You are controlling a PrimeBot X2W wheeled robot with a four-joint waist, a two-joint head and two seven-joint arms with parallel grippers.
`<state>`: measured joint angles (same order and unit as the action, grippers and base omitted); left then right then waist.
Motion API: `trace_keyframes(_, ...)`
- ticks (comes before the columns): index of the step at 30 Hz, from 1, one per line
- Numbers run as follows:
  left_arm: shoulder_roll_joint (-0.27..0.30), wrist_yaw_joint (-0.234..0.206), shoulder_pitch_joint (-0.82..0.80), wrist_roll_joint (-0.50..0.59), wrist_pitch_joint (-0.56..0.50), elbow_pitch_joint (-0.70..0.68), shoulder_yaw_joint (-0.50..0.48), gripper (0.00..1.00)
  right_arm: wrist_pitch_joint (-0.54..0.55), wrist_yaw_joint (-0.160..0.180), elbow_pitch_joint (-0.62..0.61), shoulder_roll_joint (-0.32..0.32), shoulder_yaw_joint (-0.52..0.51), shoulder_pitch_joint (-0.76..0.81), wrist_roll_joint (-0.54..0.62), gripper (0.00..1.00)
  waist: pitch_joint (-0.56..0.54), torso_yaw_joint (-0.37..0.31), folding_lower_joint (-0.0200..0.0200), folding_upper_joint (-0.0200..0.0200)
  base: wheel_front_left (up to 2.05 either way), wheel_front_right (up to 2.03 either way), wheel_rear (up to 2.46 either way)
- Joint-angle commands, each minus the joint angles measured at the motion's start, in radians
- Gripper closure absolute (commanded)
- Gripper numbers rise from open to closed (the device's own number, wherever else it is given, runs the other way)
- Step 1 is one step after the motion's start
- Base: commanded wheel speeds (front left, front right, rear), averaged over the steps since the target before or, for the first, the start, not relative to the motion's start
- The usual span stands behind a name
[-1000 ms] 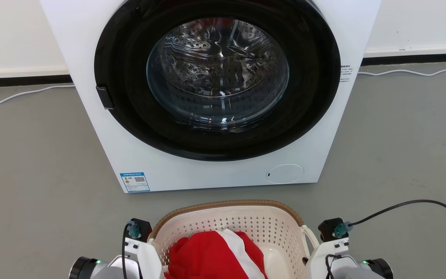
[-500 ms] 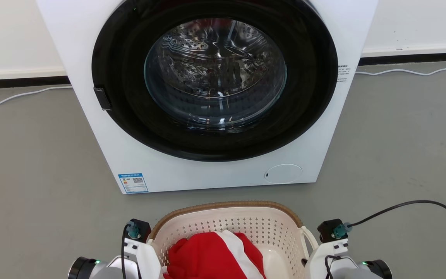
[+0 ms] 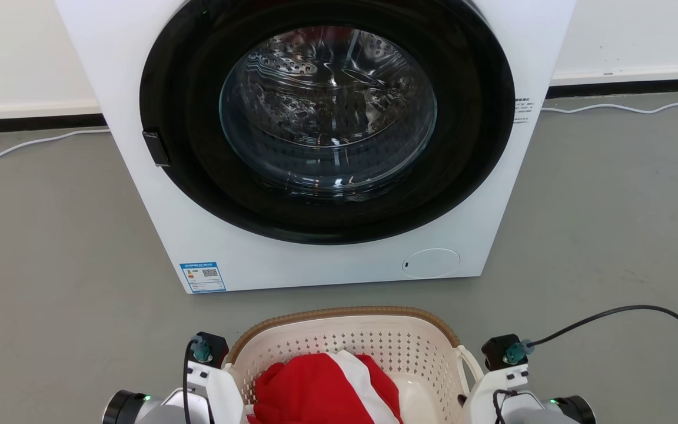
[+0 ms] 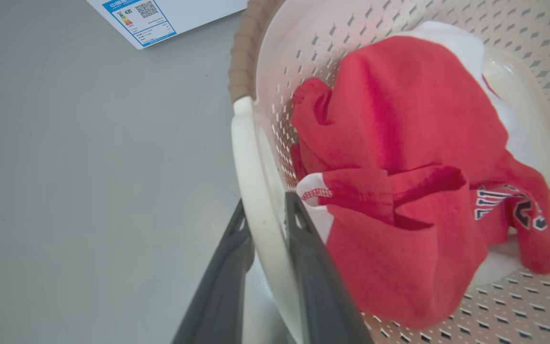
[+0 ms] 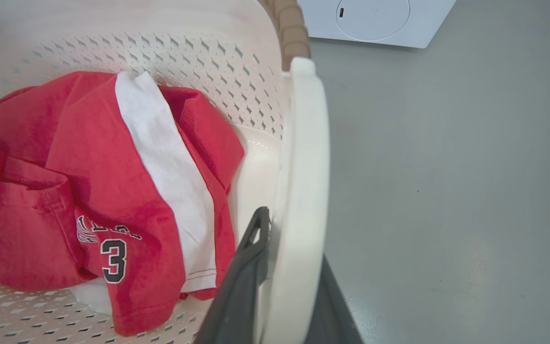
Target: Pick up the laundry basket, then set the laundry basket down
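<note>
Left tool (image 4: 265, 204) & right tool (image 5: 293, 239) clamped on laundry basket (image 3: 345, 344) handles (image 4: 248, 157); uneven lift may tilt it, slip a grip, or bump washer (image 3: 315, 268) just beyond basket.

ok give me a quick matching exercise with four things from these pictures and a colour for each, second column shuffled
Things
1 rim of the laundry basket
2 shirt in the basket
3 door ring of the washing machine
4 label on the machine

Colours
a black
b blue and white
c brown
d red and white

Pairs: 1-c, 2-d, 3-a, 4-b
</note>
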<state>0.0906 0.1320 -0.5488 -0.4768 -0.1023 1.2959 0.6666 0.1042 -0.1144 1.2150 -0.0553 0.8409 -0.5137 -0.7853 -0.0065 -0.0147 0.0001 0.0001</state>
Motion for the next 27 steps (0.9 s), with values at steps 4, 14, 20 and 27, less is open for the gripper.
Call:
trace_keyframes(4, 0.037, -0.001, -0.069, 0.0, 0.017, -0.011, -0.011, 1.0, -0.021, -0.016, -0.007, 0.005, 0.024, -0.02, -0.002, 1.0, 0.003, 0.0, -0.0001, -0.0001, 0.0, 0.0, 0.0)
trace_keyframes(14, 0.049, -0.009, -0.1, -0.001, 0.031, -0.01, 0.0, 1.0, -0.064, -0.016, -0.01, 0.005, 0.032, -0.044, -0.004, 1.0, 0.066, -0.002, -0.0001, -0.0001, 0.0, 0.0, 0.0)
trace_keyframes(20, 0.058, -0.019, -0.164, 0.005, 0.044, -0.015, 0.008, 1.0, -0.125, -0.016, -0.019, 0.005, 0.033, -0.085, 0.003, 1.0, 0.171, 0.007, -0.0001, -0.0001, 0.0, 0.0, 0.0)
trace_keyframes(27, 0.073, -0.033, -0.259, 0.016, 0.071, -0.031, 0.017, 1.0, -0.208, -0.016, -0.016, 0.005, 0.026, -0.167, 0.02, 1.0, 0.341, 0.023, -0.0001, -0.0001, 0.0, 0.0, 0.0)
